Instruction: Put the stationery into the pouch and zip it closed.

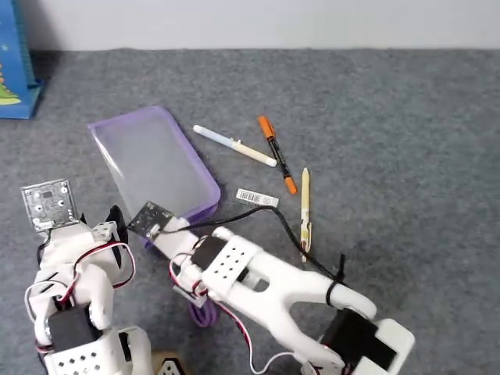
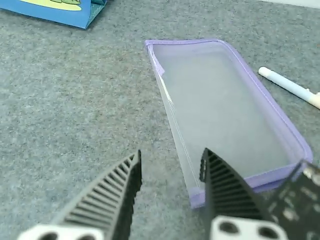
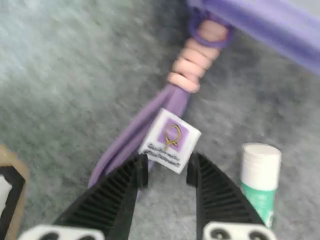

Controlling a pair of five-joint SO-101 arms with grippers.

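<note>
From the high view, the purple pouch (image 1: pixel 152 164) lies flat on the grey surface (image 1: pixel 391 117). The stationery is all outside it, off to one side: a blue-capped pen (image 1: pixel 234 146), an orange marker (image 1: pixel 277 154), a cream pen (image 1: pixel 305 209) and a small barcoded piece (image 1: pixel 257 198) just beside the pouch. One arm leans over the pouch's near corner, and a purple strap (image 1: pixel 205 314) pokes out under it.

Left wrist view: the left pincer (image 2: pixel 170 172) hangs open over bare surface, right by the pouch's near corner and gripping nothing.

Right wrist view: the right pincer (image 3: pixel 166 165) is also spread open. A white tag (image 3: pixel 170 140) on the strap sits just past its tips, below some pink beads (image 3: pixel 192 67). There's a glue stick (image 3: pixel 260 172) lying just beside it.
</note>
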